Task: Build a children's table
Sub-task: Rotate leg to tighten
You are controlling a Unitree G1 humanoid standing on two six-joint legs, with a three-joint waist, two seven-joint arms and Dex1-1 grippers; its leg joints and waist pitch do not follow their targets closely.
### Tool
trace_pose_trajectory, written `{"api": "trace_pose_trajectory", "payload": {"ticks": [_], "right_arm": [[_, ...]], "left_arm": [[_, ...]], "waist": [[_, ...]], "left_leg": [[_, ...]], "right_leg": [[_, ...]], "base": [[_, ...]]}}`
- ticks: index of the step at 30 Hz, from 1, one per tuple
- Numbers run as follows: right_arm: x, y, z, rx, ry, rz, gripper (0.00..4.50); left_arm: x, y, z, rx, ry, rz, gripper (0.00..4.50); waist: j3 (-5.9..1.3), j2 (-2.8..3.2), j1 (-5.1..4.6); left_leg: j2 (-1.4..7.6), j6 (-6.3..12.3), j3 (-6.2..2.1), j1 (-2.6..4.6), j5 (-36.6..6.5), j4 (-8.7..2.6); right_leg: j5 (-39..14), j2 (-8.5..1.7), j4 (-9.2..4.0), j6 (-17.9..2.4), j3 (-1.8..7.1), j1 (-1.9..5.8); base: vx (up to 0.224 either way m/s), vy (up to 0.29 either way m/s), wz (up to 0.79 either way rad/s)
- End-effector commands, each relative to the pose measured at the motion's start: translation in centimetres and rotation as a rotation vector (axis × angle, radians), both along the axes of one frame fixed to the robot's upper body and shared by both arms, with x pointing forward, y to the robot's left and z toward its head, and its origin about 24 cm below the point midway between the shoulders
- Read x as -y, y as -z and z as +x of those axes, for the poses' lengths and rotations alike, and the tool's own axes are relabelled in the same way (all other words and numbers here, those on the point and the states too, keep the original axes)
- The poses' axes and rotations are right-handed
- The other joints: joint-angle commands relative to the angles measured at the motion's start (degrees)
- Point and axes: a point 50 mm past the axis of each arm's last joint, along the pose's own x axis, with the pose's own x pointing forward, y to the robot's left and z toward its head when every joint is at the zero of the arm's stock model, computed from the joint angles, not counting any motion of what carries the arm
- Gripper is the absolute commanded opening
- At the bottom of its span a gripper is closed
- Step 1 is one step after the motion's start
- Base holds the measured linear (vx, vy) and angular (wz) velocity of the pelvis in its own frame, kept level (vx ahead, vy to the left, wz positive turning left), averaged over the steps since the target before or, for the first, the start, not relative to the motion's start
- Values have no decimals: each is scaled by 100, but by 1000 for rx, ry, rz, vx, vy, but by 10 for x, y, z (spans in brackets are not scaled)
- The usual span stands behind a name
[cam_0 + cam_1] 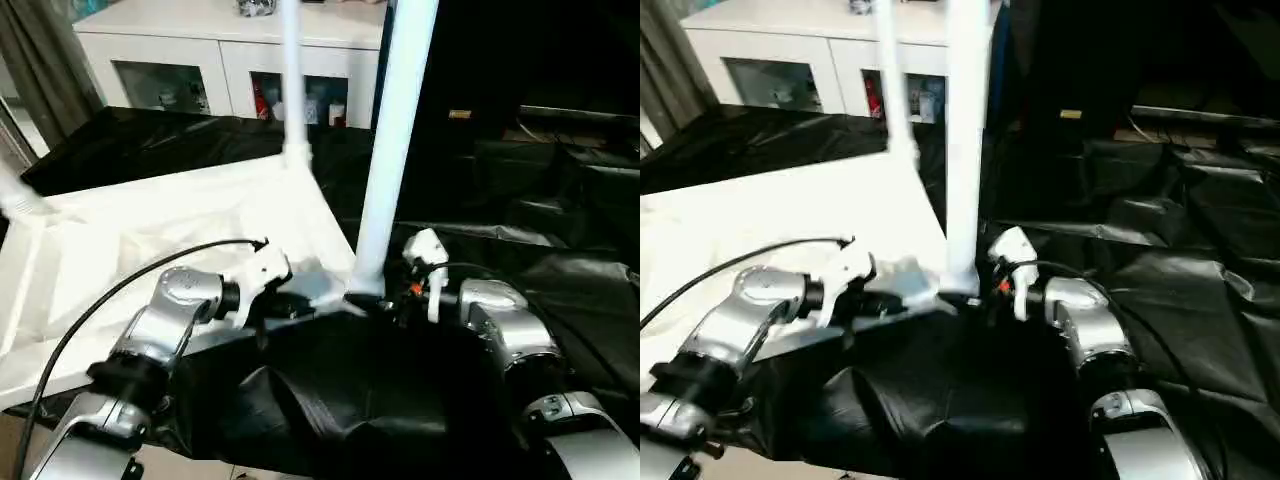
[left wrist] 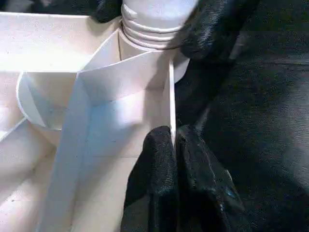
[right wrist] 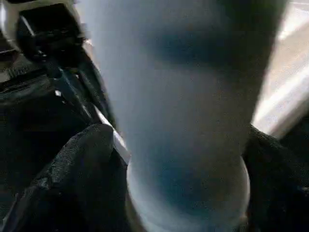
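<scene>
Upturned children's table [image 1: 150, 220] on black-draped table [image 1: 560, 290], left gripper [image 2: 171, 140] fingers clamped on its near rim, right gripper [image 3: 181, 145] fingers apart around near-right leg [image 1: 395, 150], open drape right.

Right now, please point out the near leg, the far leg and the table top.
near leg [image 1: 392, 160], left eye view, middle of its tube.
far leg [image 1: 292, 70], left eye view, upper tube.
table top [image 1: 150, 225], left eye view, bare underside panel.
</scene>
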Motion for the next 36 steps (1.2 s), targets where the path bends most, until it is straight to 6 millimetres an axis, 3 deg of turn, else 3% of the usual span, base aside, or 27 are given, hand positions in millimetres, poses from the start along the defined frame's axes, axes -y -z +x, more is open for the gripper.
{"api": "trace_pose_trajectory", "payload": {"ticks": [1, 3, 4, 8, 15, 17, 18, 19, 20, 21, 27, 33, 34, 36], "right_arm": [[-4, 0, -3, 5, -38, -10, 370], [-5, 0, -3, 2, -47, -7, 349], [-5, 0, -3, 2, -47, -7, 349], [-10, 2, -6, -15, -80, -9, 312], [-11, 7, -7, -43, -40, 4, 277], [-15, 15, -2, -59, 101, -6, 273], [-15, 17, -1, -62, 136, -10, 273], [-18, 21, 2, -60, 223, -22, 273], [-20, 24, 4, -58, 276, -29, 272], [-20, 25, 5, -59, 313, -30, 272], [-45, 35, 13, -106, 626, -38, 272], [-67, 24, 15, -84, 558, 29, 272], [-68, 23, 15, -91, 546, 46, 328], [-65, 19, 15, -87, 485, 66, 344]], "left_arm": [[5, 0, -5, -19, 44, -26, 0], [3, -1, -5, -21, 44, -25, 0], [3, -1, -5, -21, 44, -25, 0], [-1, -1, -6, -19, 28, -19, 0], [1, 0, -4, -6, -16, -22, 0], [5, 3, 9, 47, -133, 15, 0], [6, 3, 12, 60, -163, 25, 0], [9, 4, 17, 73, -207, 34, 0], [11, 5, 19, 79, -231, 38, 0], [13, 5, 21, 83, -242, 35, 0], [50, 1, 36, 115, -343, -3, 0], [67, -1, 36, 117, -306, -29, 0], [67, -1, 36, 118, -299, -32, 0], [63, -2, 34, 115, -262, -37, 0]], "waist": [[-320, -33, -12], [-325, -90, 7], [-326, -76, 9], [-324, -133, 9], [-319, -97, 10], [-312, -79, 12], [-297, -66, 3], [-272, -52, -4], [-277, -71, 1], [-276, -44, -9], [-288, 15, -66], [-310, -22, -65], [-307, -25, -73], [-310, -28, -69]], "left_leg": [[34, 337, 61, 0, -1159, -307], [35, 336, 59, -7, -1064, -310], [37, 335, 59, -3, -1050, -310], [25, 374, 68, -17, -929, -299], [20, 350, 65, -21, -934, -298], [18, 316, 60, -15, -999, -305], [17, 289, 61, -9, -1037, -315], [8, 188, 58, 32, -1252, -330], [-1, 109, 48, 56, -1368, -339], [0, 68, 36, 39, -1397, -352], [-27, -47, 26, 66, -1601, -355], [-36, 135, 30, 22, -1476, -345], [-33, 167, 29, 4, -1461, -349], [-29, 209, 24, 0, -1464, -352]], "right_leg": [[-1064, -357, -428, -1220, 233, 307], [-1010, -364, -399, -1204, 235, 320], [-999, -364, -402, -1200, 236, 313], [-881, -361, -389, -1192, 235, 321], [-946, -362, -400, -1150, 236, 320], [-1051, -363, -413, -1129, 234, 315], [-1139, -358, -432, -1102, 238, 299], [-1552, -375, -488, -1022, 243, 273], [-1852, -388, -511, -942, 243, 277], [-1976, -390, -520, -881, 245, 281], [-2001, -365, -550, -809, 246, 252], [-1732, -376, -531, -854, 234, 283], [-1696, -375, -527, -857, 231, 291], [-1703, -383, -525, -862, 226, 297]], "base": [[0, 0, 0], [0, 0, 0], [0, 0, 0], [0, 0, 0], [0, 0, 0], [0, 0, 0], [0, 0, 0], [0, 0, 0], [0, 0, 0], [0, 0, 0], [0, 0, 0], [0, 0, 0], [0, 0, 0], [0, 0, 0]]}}
